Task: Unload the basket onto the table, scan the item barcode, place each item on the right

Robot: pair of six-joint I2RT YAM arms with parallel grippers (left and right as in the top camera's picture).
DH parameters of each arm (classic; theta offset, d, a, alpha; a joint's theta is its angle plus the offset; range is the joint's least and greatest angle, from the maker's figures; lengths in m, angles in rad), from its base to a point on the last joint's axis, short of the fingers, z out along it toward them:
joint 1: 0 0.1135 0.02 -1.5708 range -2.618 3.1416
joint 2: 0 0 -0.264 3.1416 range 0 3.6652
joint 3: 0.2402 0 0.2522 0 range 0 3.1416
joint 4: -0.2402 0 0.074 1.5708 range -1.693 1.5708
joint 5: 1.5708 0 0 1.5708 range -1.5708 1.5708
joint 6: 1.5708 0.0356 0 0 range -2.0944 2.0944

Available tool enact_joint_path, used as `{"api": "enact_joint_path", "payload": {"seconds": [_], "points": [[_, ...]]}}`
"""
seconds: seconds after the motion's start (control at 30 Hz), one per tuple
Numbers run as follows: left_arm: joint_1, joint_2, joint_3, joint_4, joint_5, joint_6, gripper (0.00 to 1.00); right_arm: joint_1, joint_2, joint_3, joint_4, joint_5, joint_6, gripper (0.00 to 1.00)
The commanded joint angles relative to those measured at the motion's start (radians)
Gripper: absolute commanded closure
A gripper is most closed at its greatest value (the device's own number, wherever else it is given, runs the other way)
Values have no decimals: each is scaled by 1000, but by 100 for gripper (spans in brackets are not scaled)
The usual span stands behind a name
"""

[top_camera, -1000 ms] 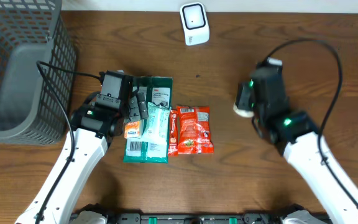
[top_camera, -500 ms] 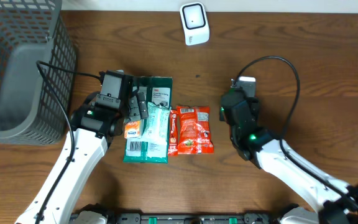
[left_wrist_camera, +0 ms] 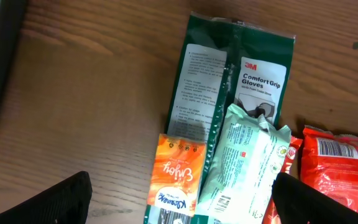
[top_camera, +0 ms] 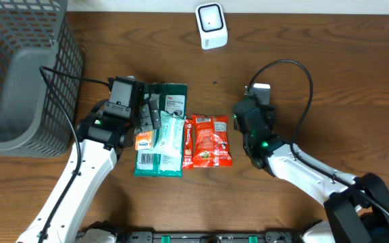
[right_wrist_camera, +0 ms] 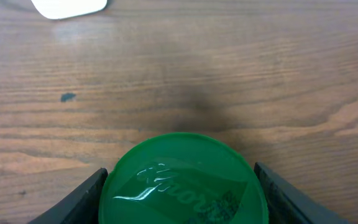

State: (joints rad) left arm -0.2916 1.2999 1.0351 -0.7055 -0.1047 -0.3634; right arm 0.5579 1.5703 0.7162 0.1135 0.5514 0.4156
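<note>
Right arm is bent low over the wood table (right_wrist_camera: 241, 74). The right pincer (right_wrist_camera: 180, 194) is half closed round one round tub (right_wrist_camera: 182, 165) with a glossy green lid, a finger touching each side. One white scanner (top_camera: 211, 25) sits ahead of it, off to the left. The left pincer (left_wrist_camera: 188, 205) hangs wide open and holds nothing, right over four crinkly packs: dark green pack (left_wrist_camera: 241, 74), pale green pack (left_wrist_camera: 244, 155), orange pack (left_wrist_camera: 176, 174), red pack (left_wrist_camera: 344, 168). One grey mesh basket (top_camera: 19, 74) is off to its left.

Overhead straight down — wrist cams close-up; L shares packets (top_camera: 171, 135).
</note>
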Motion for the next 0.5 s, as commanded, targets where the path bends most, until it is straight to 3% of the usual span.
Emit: {"api": "enact_joint_path", "payload": {"seconds": [0.0, 0.47], "points": [[0, 0, 22, 2, -13, -6, 7, 6, 20, 1, 10, 19, -5, 64], [0, 0, 22, 1, -13, -5, 7, 7, 18, 1, -43, -19, -5, 45]]}}
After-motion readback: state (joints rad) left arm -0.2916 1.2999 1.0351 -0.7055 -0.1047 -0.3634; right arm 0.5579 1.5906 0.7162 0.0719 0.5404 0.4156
